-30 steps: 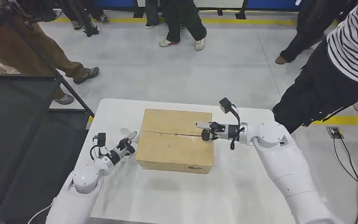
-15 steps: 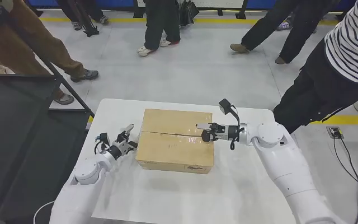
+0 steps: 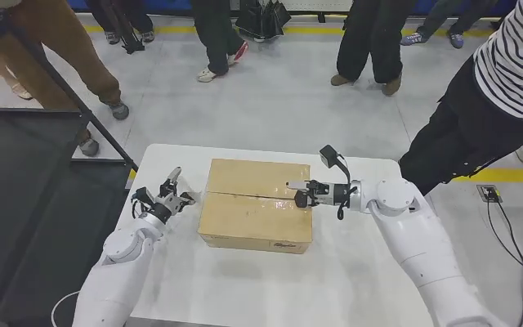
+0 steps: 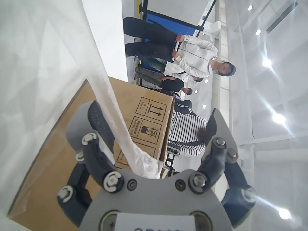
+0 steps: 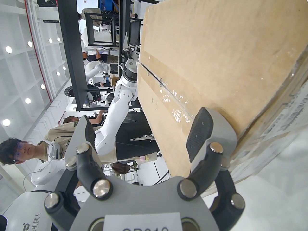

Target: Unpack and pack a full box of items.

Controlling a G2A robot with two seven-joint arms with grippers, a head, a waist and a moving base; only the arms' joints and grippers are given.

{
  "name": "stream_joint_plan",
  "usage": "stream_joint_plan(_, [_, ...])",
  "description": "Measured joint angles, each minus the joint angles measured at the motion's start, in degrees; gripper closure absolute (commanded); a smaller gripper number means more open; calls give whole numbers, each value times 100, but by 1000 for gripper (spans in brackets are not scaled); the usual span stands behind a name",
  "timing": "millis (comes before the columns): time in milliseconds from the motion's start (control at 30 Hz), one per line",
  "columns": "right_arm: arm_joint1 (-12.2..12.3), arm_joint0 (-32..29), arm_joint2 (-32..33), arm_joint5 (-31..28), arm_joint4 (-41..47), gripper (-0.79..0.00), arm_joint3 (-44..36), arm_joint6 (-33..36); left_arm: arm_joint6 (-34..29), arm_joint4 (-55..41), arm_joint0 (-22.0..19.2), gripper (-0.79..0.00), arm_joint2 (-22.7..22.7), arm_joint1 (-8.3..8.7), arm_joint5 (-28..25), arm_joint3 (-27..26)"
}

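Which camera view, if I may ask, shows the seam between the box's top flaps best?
The top view: the seam crosses the top of the closed box, the right gripper over one end. The right wrist view shows it close but slanted; the left wrist view shows the box's printed side.

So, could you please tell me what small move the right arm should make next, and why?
Probably lower the right end effector until a fingertip meets the taped seam. The box is closed with its flaps taped shut, and that end effector is open right over the seam's end. The left end effector is open beside the box's opposite side.
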Motion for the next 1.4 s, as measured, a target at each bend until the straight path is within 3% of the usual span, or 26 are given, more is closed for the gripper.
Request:
stream_joint_plan(467, [-18, 168, -147, -66, 136, -785, 267, 56, -553, 1031, 1002, -785, -1116, 419, -181, -1030])
stream_joint_plan(767, [-38, 269, -252, -88, 180, -785, 377, 45, -1073, 1376, 1440, -785, -1031, 478, -227, -1697])
stream_joint_plan(933, [-43, 306, -291, -84, 198, -785, 426, 32, -675, 1446, 1222, -785, -557, 373, 42, -1495])
stream_joint_plan(1167, [-32, 341, -309, -92, 210, -785, 466, 29, 154, 734, 521, -785, 162, 83, 425, -641])
stream_joint_plan(1400, [-8, 332, -303, -55, 200, -785, 419, 21, 535, 35, 7, -785, 487, -145, 423, 47])
